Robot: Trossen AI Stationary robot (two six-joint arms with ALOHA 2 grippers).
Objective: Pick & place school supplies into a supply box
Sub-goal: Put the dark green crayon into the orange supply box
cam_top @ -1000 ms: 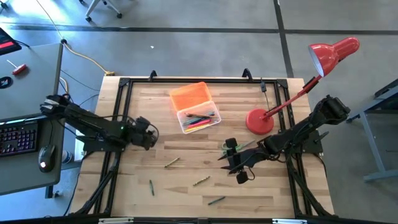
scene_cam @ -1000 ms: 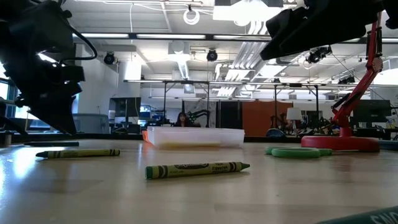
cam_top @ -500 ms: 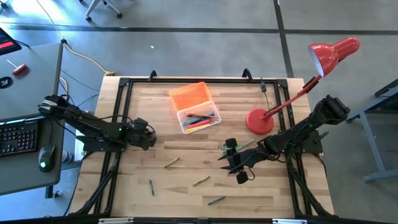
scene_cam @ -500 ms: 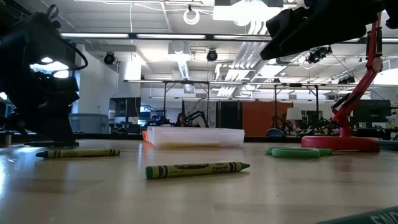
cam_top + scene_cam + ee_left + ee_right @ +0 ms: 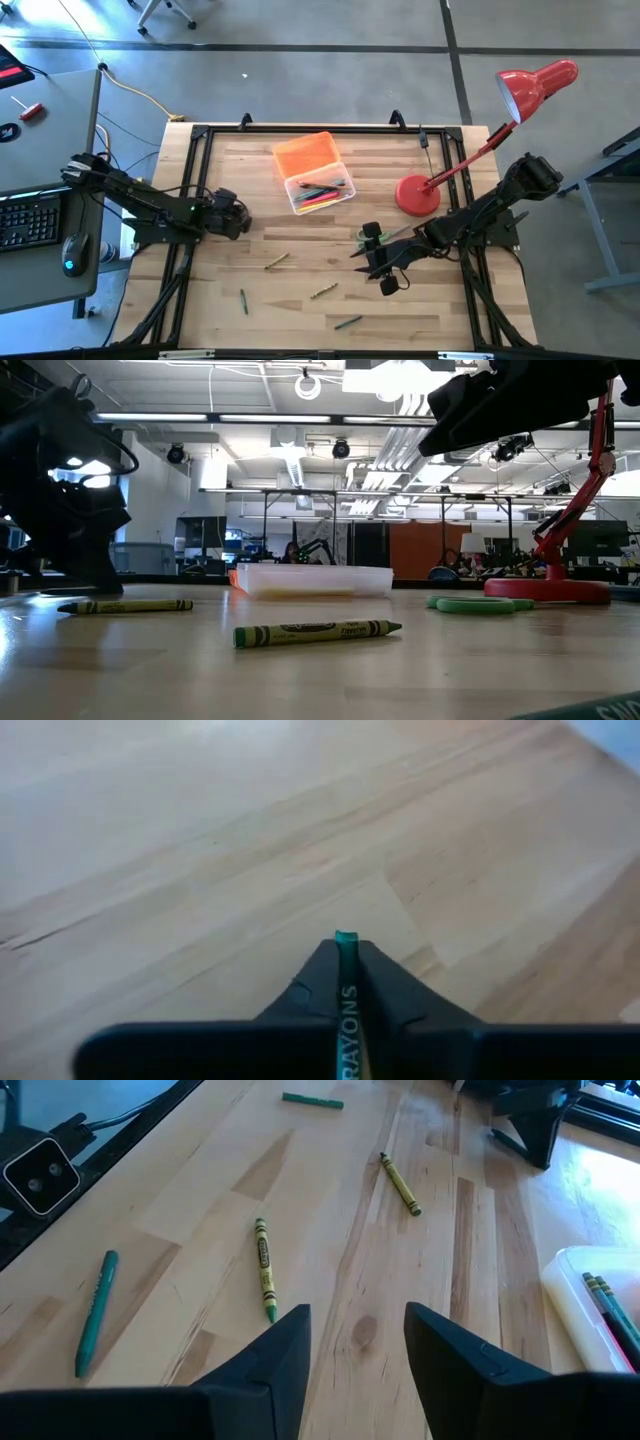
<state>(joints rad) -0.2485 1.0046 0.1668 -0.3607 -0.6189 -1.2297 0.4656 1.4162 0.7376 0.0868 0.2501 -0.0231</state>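
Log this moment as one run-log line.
left hand: shut on crayon, left table edge | right hand: open, idle above table, near scissors | box: open, partly filled | loose crayons: four on table

wood table (image 5: 440, 310) | on it: crayons (image 5: 276, 261), supply box (image 5: 318, 188), lamp base (image 5: 416, 194), green scissors (image 5: 364, 235)

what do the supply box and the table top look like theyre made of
Supply box: seemingly plastic, a clear see-through tray showing the supplies inside, with a matte orange lid.
Table top: apparently wood, with pale planks, visible grain and a light sheen.
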